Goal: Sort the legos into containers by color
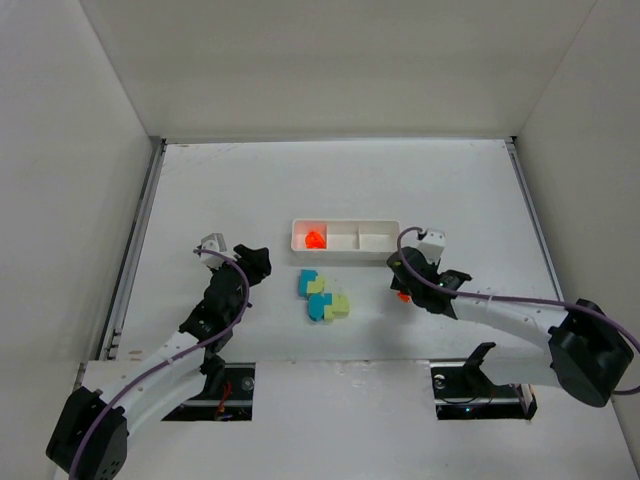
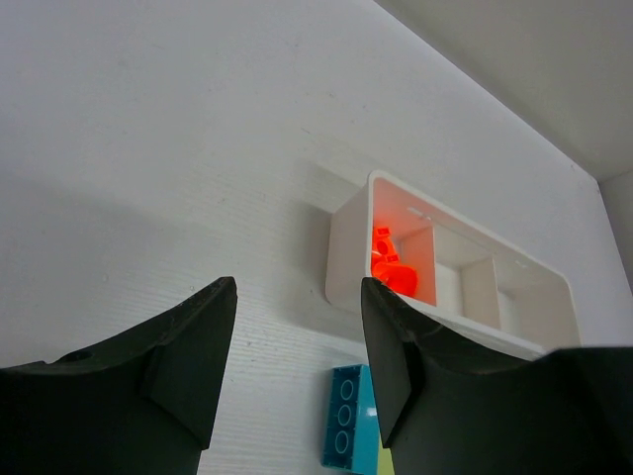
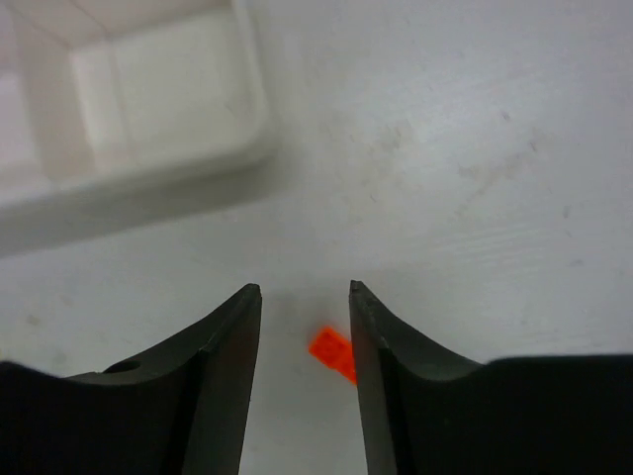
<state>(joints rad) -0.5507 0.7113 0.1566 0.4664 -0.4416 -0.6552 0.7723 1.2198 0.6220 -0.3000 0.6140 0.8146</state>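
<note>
The right end effector (image 3: pixel 305 292) hangs part open and empty over an orange-red lego (image 3: pixel 333 353) lying on the tabletop near the tray (image 1: pixel 345 252). I'd centre it first, since the block sits nearer one finger, then drop straight and close.

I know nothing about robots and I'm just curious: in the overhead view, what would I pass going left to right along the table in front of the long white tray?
black left gripper → teal-blue plastic block → pale yellow-green plastic block at the cluster's right edge → small orange-red plastic block
</note>
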